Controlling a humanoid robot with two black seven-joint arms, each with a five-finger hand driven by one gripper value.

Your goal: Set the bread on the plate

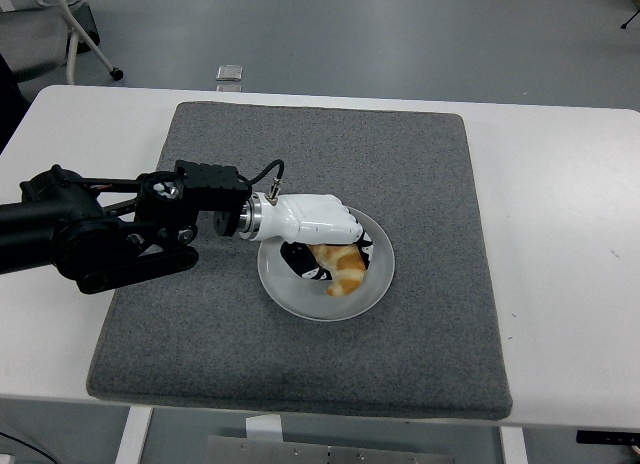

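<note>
A golden croissant-like bread (342, 268) lies low over the round translucent plate (374, 285) in the middle of the grey mat. My left hand (322, 246), white with black finger pads, comes in from the left on a black arm and is curled around the bread from above. Whether the bread rests on the plate surface I cannot tell. The right arm is out of view.
A grey felt mat (420, 164) covers most of the white table (560, 214). A small silver object (230, 73) lies at the table's far edge. A chair base (85, 39) stands on the floor at the back left.
</note>
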